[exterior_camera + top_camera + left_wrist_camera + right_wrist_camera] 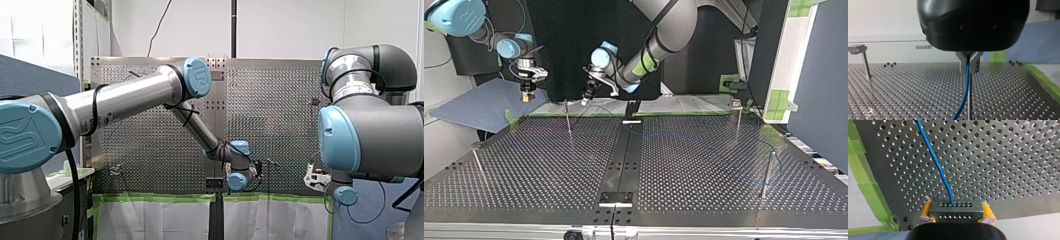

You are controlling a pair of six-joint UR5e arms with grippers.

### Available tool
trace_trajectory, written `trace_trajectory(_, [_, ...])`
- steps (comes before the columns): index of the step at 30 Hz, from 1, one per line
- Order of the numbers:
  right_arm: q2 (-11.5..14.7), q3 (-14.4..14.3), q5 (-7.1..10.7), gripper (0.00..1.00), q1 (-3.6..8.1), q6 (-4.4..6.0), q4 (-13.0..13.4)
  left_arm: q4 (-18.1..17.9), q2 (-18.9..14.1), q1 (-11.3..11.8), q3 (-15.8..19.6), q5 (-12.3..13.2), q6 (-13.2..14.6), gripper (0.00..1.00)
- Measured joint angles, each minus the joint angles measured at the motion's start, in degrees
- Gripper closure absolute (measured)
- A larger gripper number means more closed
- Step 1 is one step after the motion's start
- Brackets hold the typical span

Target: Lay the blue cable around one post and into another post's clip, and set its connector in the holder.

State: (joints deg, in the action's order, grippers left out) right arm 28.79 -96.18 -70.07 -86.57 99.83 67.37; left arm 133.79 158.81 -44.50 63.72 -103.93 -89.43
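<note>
My left gripper (969, 65) has its metal fingers shut on the blue cable (964, 95), which hangs down from them beside a thin upright post (969, 100). In the top view this gripper (588, 96) hovers over the table's far edge, close to that post (568, 119). My right gripper (955, 213) has yellow pads shut on the grey connector (955, 210); the cable (938, 167) leaves the connector's face and runs out over the perforated plate. In the top view my right gripper (527, 94) hangs past the table's far left corner.
More posts stand on the perforated table (549, 170): one with a clip at the far right (737, 116), one nearer right (768, 174), one at the left (479, 167). A joining plate (615, 198) sits at the near middle. Green tape (865, 180) lines the table's edge.
</note>
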Motion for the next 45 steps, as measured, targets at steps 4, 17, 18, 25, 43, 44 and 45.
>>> trace_trajectory(4, [0.0, 0.7, 0.01, 1.0, -0.11, -0.04, -0.7, 1.5, 0.8, -0.1, -1.2, 0.0, 0.1, 1.0])
trace_trajectory(17, [0.0, 3.1, 0.01, 1.0, -0.24, -0.06, -2.7, 3.5, 1.3, 0.2, -3.7, -0.1, 0.3, 1.0])
trace_trajectory(18, [0.0, 3.2, 0.02, 1.0, -0.24, -0.06, -2.8, 3.6, 1.3, 0.3, -3.9, -0.1, 0.3, 1.0])
trace_trajectory(25, [0.0, 4.2, 0.02, 1.0, -0.33, -0.06, -3.4, 4.2, 1.4, 0.8, -4.3, 0.0, 0.3, 1.0])
trace_trajectory(43, [0.0, 7.6, 0.46, 1.0, -1.01, -0.65, -5.7, 5.4, 1.4, 1.8, -5.1, 0.6, 0.3, 1.0])
trace_trajectory(44, [0.0, 7.8, 0.5, 1.0, -1.05, -0.66, -5.8, 5.4, 1.4, 1.8, -5.2, 0.6, 0.3, 1.0])
trace_trajectory(45, [0.0, 8.0, 0.51, 1.0, -1.1, -0.67, -5.9, 5.5, 1.4, 1.8, -5.3, 0.6, 0.3, 1.0])
